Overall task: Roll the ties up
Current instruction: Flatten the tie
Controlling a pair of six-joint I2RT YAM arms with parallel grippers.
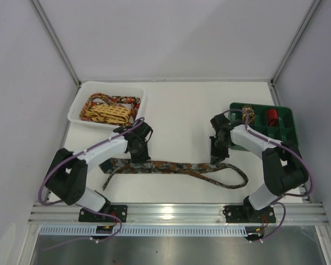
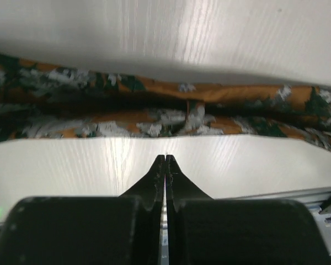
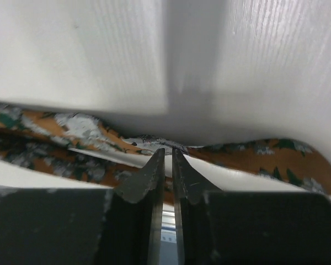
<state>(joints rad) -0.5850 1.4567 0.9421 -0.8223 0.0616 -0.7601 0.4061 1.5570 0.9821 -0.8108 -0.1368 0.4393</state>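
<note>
A dark brown and orange mottled tie [image 1: 171,166] lies flat across the table's near middle, and its right end loops back [image 1: 234,179]. My left gripper [image 1: 139,150] is shut and empty. In the left wrist view its tips [image 2: 165,158] hover over bare table just short of the tie [image 2: 165,110]. My right gripper [image 1: 216,158] is shut, with a thin slit between the jaws. Its tips [image 3: 168,150] pinch the tie's raised edge [image 3: 154,141]. A yellow lattice tie [image 1: 106,114] and a red-floral tie [image 1: 121,100] lie heaped in a white tray [image 1: 77,108].
A green divided bin [image 1: 287,118] stands at the right beside the right arm, holding a rolled mottled coil [image 1: 248,116] and a red coil [image 1: 272,117]. The white tray is at the back left. The table's metal rail [image 1: 176,211] runs along the near edge.
</note>
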